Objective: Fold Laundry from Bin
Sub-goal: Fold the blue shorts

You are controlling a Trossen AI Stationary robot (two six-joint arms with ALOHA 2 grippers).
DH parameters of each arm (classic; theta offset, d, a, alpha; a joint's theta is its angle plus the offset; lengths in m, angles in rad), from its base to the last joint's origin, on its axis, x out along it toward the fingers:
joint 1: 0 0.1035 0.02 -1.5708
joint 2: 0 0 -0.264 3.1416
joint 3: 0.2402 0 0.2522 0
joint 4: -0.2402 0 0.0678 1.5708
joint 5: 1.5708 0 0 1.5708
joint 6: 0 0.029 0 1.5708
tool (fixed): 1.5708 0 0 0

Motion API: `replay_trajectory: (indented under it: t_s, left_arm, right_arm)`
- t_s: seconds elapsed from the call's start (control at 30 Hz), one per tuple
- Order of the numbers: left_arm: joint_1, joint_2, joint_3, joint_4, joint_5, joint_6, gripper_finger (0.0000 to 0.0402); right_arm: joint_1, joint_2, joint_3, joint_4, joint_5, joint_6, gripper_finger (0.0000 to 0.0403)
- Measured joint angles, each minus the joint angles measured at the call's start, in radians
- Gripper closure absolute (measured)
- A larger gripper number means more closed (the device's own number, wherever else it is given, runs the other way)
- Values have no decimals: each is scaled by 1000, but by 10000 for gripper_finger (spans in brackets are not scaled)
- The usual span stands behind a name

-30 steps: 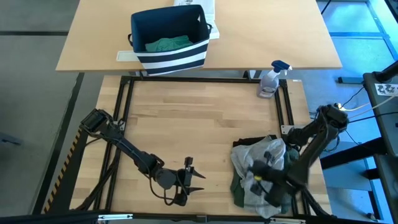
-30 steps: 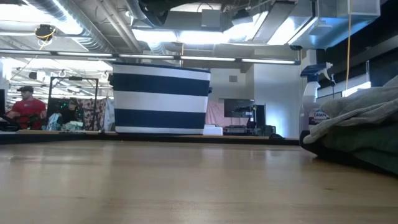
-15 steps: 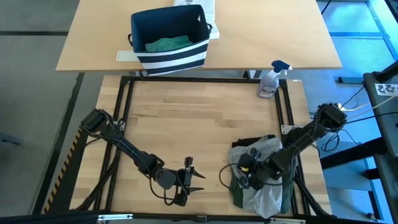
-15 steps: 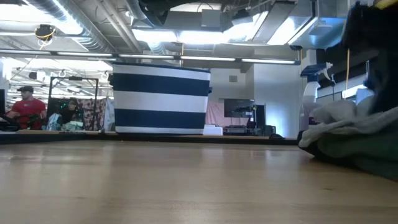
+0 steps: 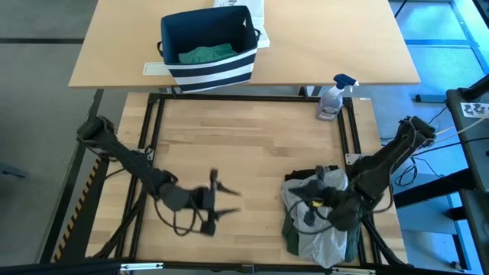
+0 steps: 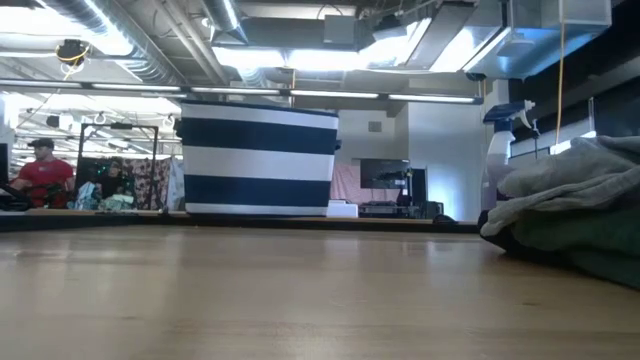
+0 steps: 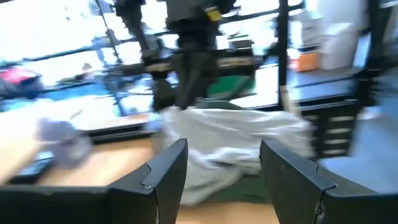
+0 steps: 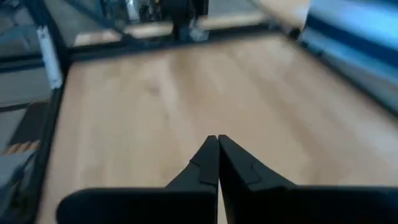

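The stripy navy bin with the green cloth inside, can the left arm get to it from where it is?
Probably not easily. The navy white-striped fabric bin stands on the separate far table, beyond the black frame, while the left gripper hovers, jaws open, over the near bare wood. Nothing blocks the way, but it looks a long stretch.

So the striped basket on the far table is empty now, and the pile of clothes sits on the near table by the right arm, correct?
Not quite. The bin is not empty: the high view shows a teal-green garment lying inside it. The rest holds: the bin stands on the far table, and the pile of clothes sits on the near table by the right arm, under the right gripper.
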Motion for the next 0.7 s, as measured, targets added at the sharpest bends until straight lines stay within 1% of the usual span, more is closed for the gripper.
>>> replay_trajectory:
  t_s: [0.07,0.1,0.17,0.23,0.33,0.43,0.53,0.6,0.7]
  left_arm:
    - [31,-55,0,-61,-15,15,207]
    - [54,-82,0,-91,-3,15,207]
    - [111,-133,0,-141,56,15,207]
    - [180,-180,0,-192,112,15,207]
    - [292,-241,0,-264,180,27,207]
    - [410,-301,0,-303,247,52,207]
    - [530,-353,0,-318,324,73,207]
    - [607,-379,0,-327,368,77,207]
    - [722,-405,0,-338,411,77,207]
  right_arm:
    - [-53,-7,16,52,19,-133,402]
    - [-87,-10,21,81,6,-204,402]
    - [-172,-10,23,164,-63,-353,402]
    - [-270,-10,23,262,-197,-497,402]
    - [-430,-10,23,408,-452,-658,402]
    - [-597,-10,23,517,-666,-737,402]
    - [-755,-10,23,610,-827,-782,402]
    - [-847,-7,23,656,-897,-788,402]
    - [-953,-5,23,697,-940,-787,402]
